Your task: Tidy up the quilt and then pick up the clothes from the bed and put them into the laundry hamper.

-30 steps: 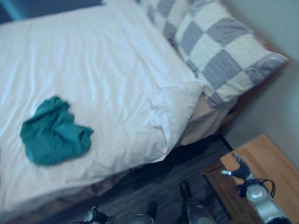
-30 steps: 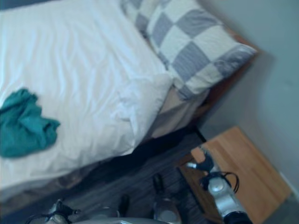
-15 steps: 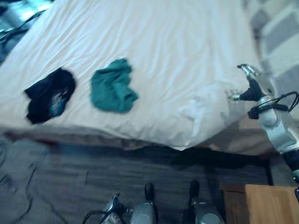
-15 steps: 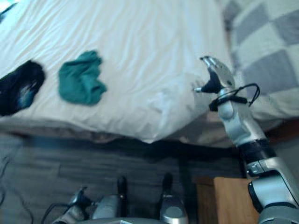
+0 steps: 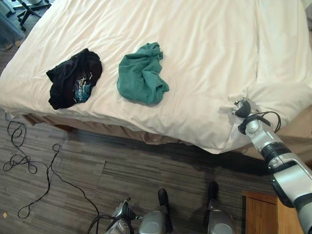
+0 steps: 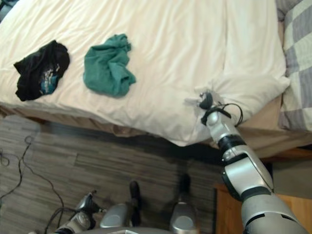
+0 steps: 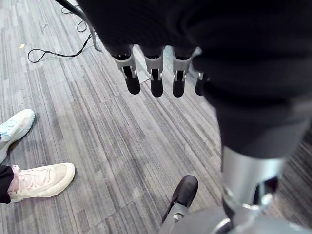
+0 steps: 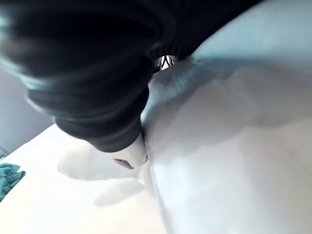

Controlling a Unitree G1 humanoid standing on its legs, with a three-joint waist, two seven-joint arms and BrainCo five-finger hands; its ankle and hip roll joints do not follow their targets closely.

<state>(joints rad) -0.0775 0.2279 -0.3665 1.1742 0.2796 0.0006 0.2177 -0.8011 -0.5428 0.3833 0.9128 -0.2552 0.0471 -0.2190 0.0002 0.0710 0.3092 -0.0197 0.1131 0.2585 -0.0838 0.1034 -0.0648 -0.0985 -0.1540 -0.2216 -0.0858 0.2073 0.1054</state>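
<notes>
The white quilt covers the bed, with a folded-back corner at its near right edge. My right hand is at that corner, and the cloth is bunched up around it. In the right wrist view the quilt wraps close round the dark hand cover. A teal garment and a black garment lie crumpled on the quilt to the left. Low beside me, my left hand hangs over the floor with straight fingers, holding nothing.
A grey-and-white checked pillow lies at the bed's head on the right. A wooden nightstand stands by my right side. A person's pale shoes stand on the grey plank floor. A chair base shows at the far left.
The camera has swung left, bringing the black garment into view. My right hand has come from above the nightstand across to the quilt's folded corner, where the cloth now bunches.
</notes>
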